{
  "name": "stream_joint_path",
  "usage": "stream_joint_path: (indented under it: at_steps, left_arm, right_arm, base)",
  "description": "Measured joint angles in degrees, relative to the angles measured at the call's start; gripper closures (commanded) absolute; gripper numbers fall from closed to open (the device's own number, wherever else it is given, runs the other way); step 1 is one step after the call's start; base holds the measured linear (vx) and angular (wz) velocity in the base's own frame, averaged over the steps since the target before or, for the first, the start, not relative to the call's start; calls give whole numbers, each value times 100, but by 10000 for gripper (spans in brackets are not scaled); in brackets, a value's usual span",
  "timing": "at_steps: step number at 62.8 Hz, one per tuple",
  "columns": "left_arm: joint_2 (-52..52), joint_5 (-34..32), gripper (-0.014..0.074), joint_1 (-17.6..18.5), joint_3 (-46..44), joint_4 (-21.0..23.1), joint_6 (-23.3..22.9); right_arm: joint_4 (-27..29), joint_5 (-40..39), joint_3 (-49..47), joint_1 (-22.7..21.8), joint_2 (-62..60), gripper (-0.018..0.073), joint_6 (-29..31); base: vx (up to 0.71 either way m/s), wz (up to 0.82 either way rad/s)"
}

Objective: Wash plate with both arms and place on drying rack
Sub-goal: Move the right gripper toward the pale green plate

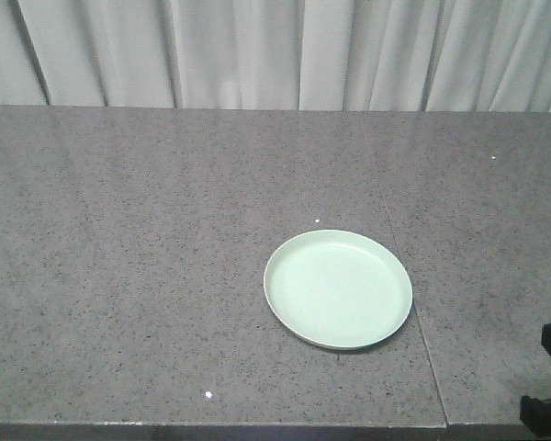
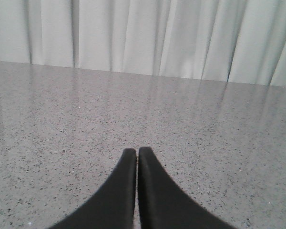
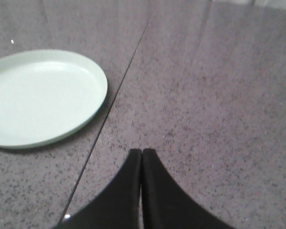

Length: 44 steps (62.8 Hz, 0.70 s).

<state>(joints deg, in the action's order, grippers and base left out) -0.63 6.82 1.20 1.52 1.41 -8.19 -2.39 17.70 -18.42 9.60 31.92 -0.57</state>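
Plate [image 1: 338,288] lies flat on the worktop [image 1: 119,276], right of centre in the front view and nearer the near edge than the curtain [image 1: 257,50]. It is pale mint green, glossy, with a low rim and nothing on it. A thin seam [image 1: 397,253] runs front to back through the grey speckled worktop; the plate's right rim sits right at this line, touching or just short cannot be told. A few small white specks [image 1: 208,394] dot the stone, one just behind the plate.

Left fingers [image 2: 124,181]: black and pointed, pressed together with only a hairline slit between them, holding nothing. Tips point over bare worktop toward the white pleated curtain; the plate does not show in this view.

Right fingers [image 3: 128,186]: same black pair, closed tip to tip, holding nothing. In the right wrist view the plate [image 3: 40,98] is ahead and to the left, on the far side of the seam [image 3: 109,117] and apart from the tips. Whether the tips touch the stone cannot be told.

Front view catches only a black bit of the right arm [image 1: 549,390] at the bottom right corner, beyond the seam, well apart from the plate
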Motion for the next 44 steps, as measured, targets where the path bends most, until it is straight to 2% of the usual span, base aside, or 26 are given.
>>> stream_joint_path:
  at_steps: [20, 37, 44]
  left_arm:
    - [0, 0, 602, 0, 0, 0, 0]
    - [0, 0, 602, 0, 0, 0, 0]
    - [0, 0, 602, 0, 0, 0, 0]
  right_arm:
    - [37, 954, -834, 0, 1168, 569, 6]
    - [9, 840, -885, 0, 1206, 559, 11]
    - [9, 829, -885, 0, 1206, 526, 5]
  base:
    - [0, 0]
    - [0, 0]
    - [0, 0]
